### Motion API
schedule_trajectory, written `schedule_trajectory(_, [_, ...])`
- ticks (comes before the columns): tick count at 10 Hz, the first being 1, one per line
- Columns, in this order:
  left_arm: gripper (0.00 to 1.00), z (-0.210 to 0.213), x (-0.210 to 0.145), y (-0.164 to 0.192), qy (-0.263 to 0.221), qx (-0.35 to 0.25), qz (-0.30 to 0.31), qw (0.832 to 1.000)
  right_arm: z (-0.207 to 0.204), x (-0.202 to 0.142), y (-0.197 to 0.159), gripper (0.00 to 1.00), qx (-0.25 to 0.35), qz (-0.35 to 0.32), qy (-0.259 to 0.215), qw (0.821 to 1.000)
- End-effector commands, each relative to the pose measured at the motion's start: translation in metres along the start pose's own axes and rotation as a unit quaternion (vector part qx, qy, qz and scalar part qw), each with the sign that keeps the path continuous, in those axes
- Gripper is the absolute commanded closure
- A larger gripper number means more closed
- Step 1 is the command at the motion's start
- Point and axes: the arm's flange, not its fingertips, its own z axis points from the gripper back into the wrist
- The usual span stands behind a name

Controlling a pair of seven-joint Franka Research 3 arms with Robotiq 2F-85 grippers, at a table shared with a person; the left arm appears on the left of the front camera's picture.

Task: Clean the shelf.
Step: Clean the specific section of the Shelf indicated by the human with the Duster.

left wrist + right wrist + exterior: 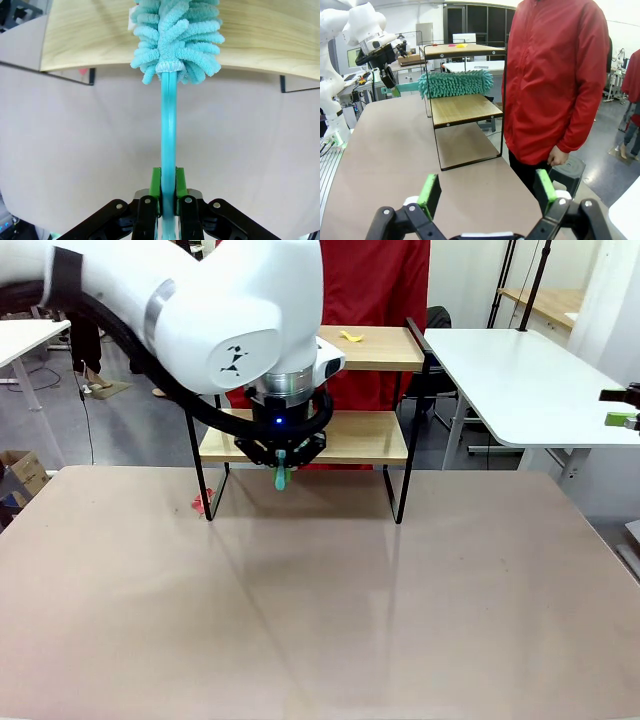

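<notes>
Nearest you, the table is lying bare from its near edge up to the middle. Past the middle, your left gripper is reaching in from the left and pointing nearly straight down. Its jaws are pressing together on the thin teal handle of the duster, with a green pad sitting on each side of it. The handle is running straight out from the pads toward the shelf.

The shelf is standing at the middle of the far edge, its black legs resting on the table. The duster's fluffy head is lying in the gap between the two boards, over the lower one just left of its middle. You cannot tell whether it is touching the wood. A small red scrap is lying on the table just beside the shelf's left front leg. A yellow bit is sitting on the top board.

Toward the right edge, your right gripper is hanging with its jaws wide apart, nothing between the pads, and facing the shelf's end.

Beyond the far edge, a person in a red jacket is standing just behind the shelf.
</notes>
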Motion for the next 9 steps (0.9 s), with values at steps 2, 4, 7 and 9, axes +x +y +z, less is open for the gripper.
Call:
schedule_trajectory(2, [0.87, 0.013, -0.020, 0.037, 0.009, 0.021, 0.004, 1.000, -0.001, 0.002, 0.001, 0.00, 0.000, 0.001, 0.000, 1.000])
schedule_trajectory(4, [0.87, 0.015, -0.025, 0.063, 0.013, 0.041, 0.018, 0.999, -0.001, 0.002, 0.001, 0.00, 0.000, 0.001, 0.000, 1.000])
schedule_trajectory(7, [0.87, 0.022, -0.036, 0.082, 0.024, 0.131, 0.053, 0.990, -0.001, 0.002, 0.001, 0.00, 0.000, 0.001, 0.000, 1.000])
schedule_trajectory(9, [0.87, 0.038, -0.046, 0.077, -0.013, 0.159, 0.068, 0.985, -0.001, 0.002, 0.001, 0.00, 0.000, 0.001, 0.000, 1.000])
